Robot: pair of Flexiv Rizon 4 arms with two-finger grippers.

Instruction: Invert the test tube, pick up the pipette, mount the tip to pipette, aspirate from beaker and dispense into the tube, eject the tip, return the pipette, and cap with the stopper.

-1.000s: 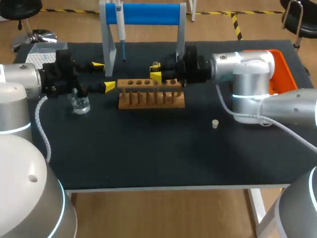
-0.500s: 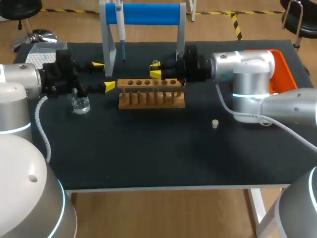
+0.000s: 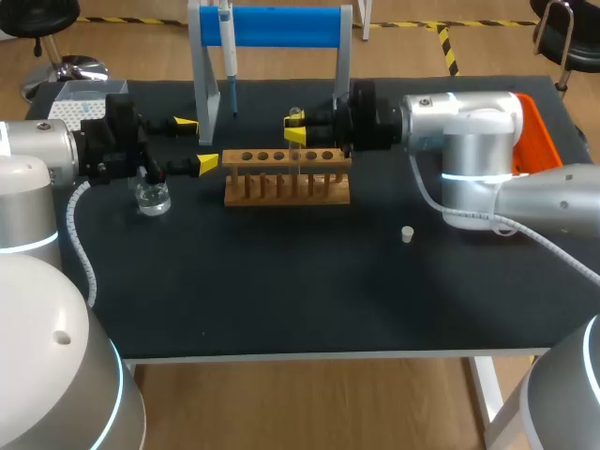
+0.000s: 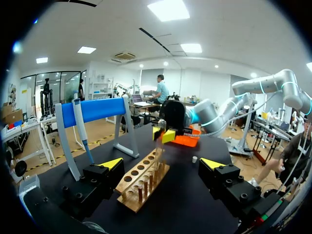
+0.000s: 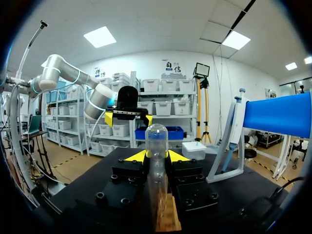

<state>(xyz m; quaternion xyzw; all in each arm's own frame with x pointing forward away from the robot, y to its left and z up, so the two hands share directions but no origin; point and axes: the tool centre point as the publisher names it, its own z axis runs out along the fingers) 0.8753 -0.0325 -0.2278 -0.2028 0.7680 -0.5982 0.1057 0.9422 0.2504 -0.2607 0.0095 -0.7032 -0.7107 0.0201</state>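
A clear test tube [image 5: 156, 165] stands upright, rounded end up, with my right gripper [image 5: 156, 157] shut on its upper part. Seen from the head camera, that gripper [image 3: 295, 132] holds the tube [image 3: 296, 116] just over the wooden rack [image 3: 286, 178], and the tube's lower end is near the rack's holes. My left gripper [image 3: 195, 142] hangs open beside the rack's left end, above the small glass beaker [image 3: 152, 199]. The pipette [image 3: 228, 45] hangs on the blue-barred stand [image 3: 281, 26]. A small pale stopper [image 3: 407, 233] lies on the mat to the right.
A white tip box [image 3: 80, 98] sits at the back left corner. An orange tray [image 3: 536, 131] stands at the back right, behind my right arm. From the left wrist, the rack [image 4: 144, 180] lies ahead between the open fingers [image 4: 111, 163].
My right gripper has risen a little with the test tube, drawing it up out of the rack. My left arm has not moved.
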